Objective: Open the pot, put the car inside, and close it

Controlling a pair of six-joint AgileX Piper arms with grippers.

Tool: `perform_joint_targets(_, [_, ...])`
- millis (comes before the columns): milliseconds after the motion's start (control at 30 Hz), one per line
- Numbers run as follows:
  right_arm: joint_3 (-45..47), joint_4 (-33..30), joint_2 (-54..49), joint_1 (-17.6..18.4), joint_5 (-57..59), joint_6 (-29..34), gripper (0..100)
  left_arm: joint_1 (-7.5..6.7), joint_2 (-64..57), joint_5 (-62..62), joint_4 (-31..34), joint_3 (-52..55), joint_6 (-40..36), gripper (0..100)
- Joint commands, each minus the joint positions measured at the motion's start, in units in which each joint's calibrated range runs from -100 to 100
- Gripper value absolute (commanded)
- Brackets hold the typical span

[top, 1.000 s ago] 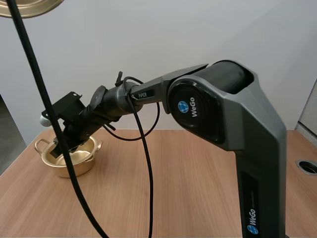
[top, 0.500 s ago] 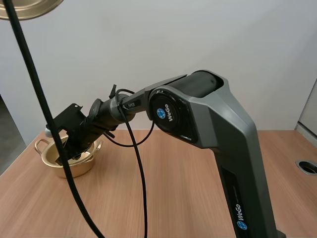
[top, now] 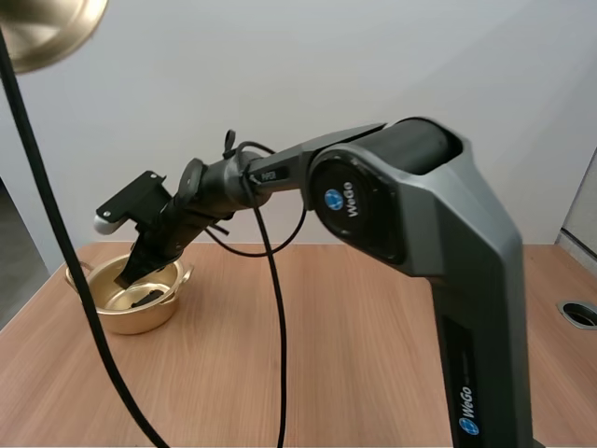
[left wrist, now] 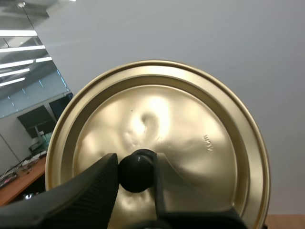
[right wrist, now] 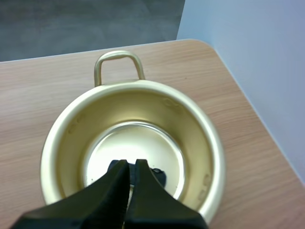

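Observation:
The gold pot (top: 140, 320) stands uncovered at the table's far left. A small dark car (top: 145, 299) lies on its bottom. My right gripper (top: 127, 278) hangs just above the pot's mouth. In the right wrist view its fingers (right wrist: 114, 183) lie together as one dark wedge over the pot (right wrist: 190, 124), holding nothing, with the car (right wrist: 159, 177) just past the tips. The gold lid (top: 47, 28) hangs high over the table's left. In the left wrist view my left gripper (left wrist: 137, 170) is shut on the lid's black knob, with the lid (left wrist: 200, 138) broad behind it.
The wooden table (top: 354, 355) stretches to the right of the pot. A round grommet hole (top: 580, 313) sits at its right edge. The pot's handle (right wrist: 118, 62) points toward the table's corner (right wrist: 200, 47), close to the wall.
My right gripper has shifted sideways over the pot, and the car now lies on the pot's bottom. The lid has shifted slightly in the left gripper's hold.

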Motion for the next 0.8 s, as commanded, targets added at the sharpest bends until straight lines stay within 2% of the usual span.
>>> perform_joint_targets(0, [-0.02, -5.94, -3.16, -1.13, 3.20, 4.12, 0, 0.02, 1.62, 0.62, 3.36, 3.64, -0.26, 0])
perform_joint_targets(167, [0.12, -13.22, -8.69, -4.50, 11.51, 9.91, 0, 0.02, 5.62, -0.74, 3.36, 13.01, -0.47, 0])
perform_joint_targets(333, [0.56, -19.91, -13.92, -8.91, 21.30, 13.76, 0, 0.02, 8.39, -15.72, 3.36, 24.21, -4.30, 0])
perform_joint_targets(567, [0.83, -19.63, -21.23, -16.80, 27.15, 15.29, 0, 0.02, 14.81, -44.07, 3.25, 40.24, -6.59, 0])
perform_joint_targets(767, [0.83, -18.02, -27.73, -21.28, 28.62, 15.29, 0, 0.02, 25.93, -55.49, 3.25, 43.22, -7.18, 0])
